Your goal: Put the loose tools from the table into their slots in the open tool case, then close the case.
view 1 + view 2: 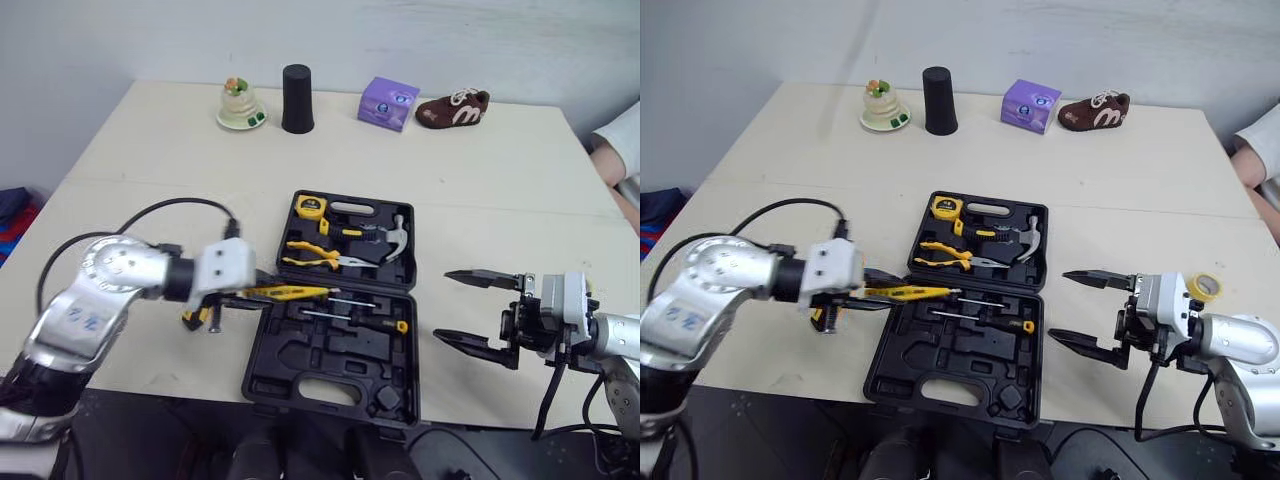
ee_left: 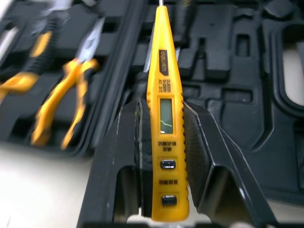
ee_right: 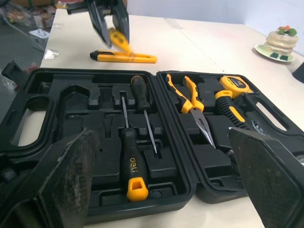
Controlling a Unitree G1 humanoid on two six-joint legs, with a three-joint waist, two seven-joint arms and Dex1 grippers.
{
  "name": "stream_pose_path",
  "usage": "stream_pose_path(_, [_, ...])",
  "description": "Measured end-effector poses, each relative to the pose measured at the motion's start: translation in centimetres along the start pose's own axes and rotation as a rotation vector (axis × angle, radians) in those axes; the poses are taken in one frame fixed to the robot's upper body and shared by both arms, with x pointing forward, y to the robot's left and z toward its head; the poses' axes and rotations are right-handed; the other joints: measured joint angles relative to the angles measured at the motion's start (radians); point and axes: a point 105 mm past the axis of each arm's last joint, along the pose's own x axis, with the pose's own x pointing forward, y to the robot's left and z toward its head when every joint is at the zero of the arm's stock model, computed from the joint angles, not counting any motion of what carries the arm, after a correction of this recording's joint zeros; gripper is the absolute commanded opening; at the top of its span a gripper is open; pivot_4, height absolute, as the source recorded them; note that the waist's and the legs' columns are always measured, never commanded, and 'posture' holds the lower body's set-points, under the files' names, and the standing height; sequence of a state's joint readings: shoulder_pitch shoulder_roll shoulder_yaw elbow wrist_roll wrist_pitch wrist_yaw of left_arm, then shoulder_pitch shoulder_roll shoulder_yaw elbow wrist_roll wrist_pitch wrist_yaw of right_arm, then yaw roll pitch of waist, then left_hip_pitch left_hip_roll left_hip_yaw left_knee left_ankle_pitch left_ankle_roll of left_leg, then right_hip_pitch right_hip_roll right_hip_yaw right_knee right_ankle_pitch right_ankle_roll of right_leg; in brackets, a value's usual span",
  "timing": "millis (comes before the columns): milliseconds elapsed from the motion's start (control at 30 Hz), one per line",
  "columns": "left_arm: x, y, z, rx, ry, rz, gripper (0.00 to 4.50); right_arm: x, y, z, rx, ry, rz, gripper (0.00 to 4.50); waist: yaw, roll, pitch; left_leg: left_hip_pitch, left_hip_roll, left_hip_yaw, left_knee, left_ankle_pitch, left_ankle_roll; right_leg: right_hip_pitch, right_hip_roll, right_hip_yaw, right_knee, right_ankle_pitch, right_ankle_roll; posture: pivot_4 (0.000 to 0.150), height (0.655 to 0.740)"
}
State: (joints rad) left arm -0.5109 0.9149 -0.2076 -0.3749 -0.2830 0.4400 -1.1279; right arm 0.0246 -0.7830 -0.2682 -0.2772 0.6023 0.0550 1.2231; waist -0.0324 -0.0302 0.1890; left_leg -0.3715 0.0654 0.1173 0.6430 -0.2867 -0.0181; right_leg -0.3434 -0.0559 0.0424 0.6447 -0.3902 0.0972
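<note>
The tester pen [image 1: 295,292] is clamped along its rear half between the two fingers of the left gripper [image 2: 164,108]. It is held level at the 9 o'clock edge of the open tool case [image 1: 300,365], with its metal tip reaching over the lower tray. Expect a light, rigid item with a smooth plastic body that can pivot or slide between the pads. Grip it across the flat sides of the body, behind the display window, so the front half stays free to enter its narrow moulded recess. Avoid heavy pressure on the display and the two buttons. The right gripper [image 1: 442,305] hovers at 3 o'clock from the case, its fingers [image 3: 66,175] wide apart and holding nothing. Count seated in the case: one tape measure [image 1: 311,207], one pair of pliers [image 1: 315,260] and one hammer [image 1: 385,243] in the 12 o'clock half, and two screwdrivers [image 3: 130,166] in the 6 o'clock half. Count outside the case: one tester pen, in the grip, and one utility knife [image 3: 124,57] lying on the table [image 1: 480,190] just below the left gripper. One yellow roll [image 1: 1205,287], probably tape, lies behind the right gripper.
</note>
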Motion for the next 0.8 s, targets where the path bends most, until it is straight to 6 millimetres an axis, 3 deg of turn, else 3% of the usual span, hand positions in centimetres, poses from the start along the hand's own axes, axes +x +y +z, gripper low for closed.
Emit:
stream_pose_path(167, [2.3,-1.2,-0.5,-0.031,0.097,-0.142,0.55,0.1,0.1,-0.2,0.004,0.012,0.009,4.5,0.003,0.0,0.0,-0.001,0.003,0.001,0.004,-0.001,-0.001,0.0,0.01,0.005,0.0,0.0,0.0,0.15,0.74])
stream_pose_path(333, [3.9,-0.2,0.1,-0.001,0.192,-0.147,0.55,0.6,0.3,-0.5,-0.006,0.012,0.018,4.5,0.005,0.0,0.0,-0.001,0.003,0.001,0.005,-0.002,0.0,0.0,0.011,0.008,0.0,0.001,0.002,0.15,0.74])
stream_pose_path(467, [4.1,-0.2,-0.8,-0.041,0.249,-0.149,0.55,0.8,0.5,-0.9,0.011,0.014,0.013,4.5,0.001,0.0,0.0,0.0,0.004,0.003,0.005,-0.002,-0.001,-0.001,0.011,0.01,0.001,0.001,0.002,0.15,0.74])
stream_pose_path(800, [4.8,-0.9,-0.9,-0.063,0.269,-0.182,0.55,1.3,0.6,-1.1,0.013,0.003,0.0,4.5,0.004,0.0,0.0,0.001,0.005,0.003,0.007,-0.002,-0.001,0.0,0.011,0.011,0.002,0.001,0.002,0.15,0.74])
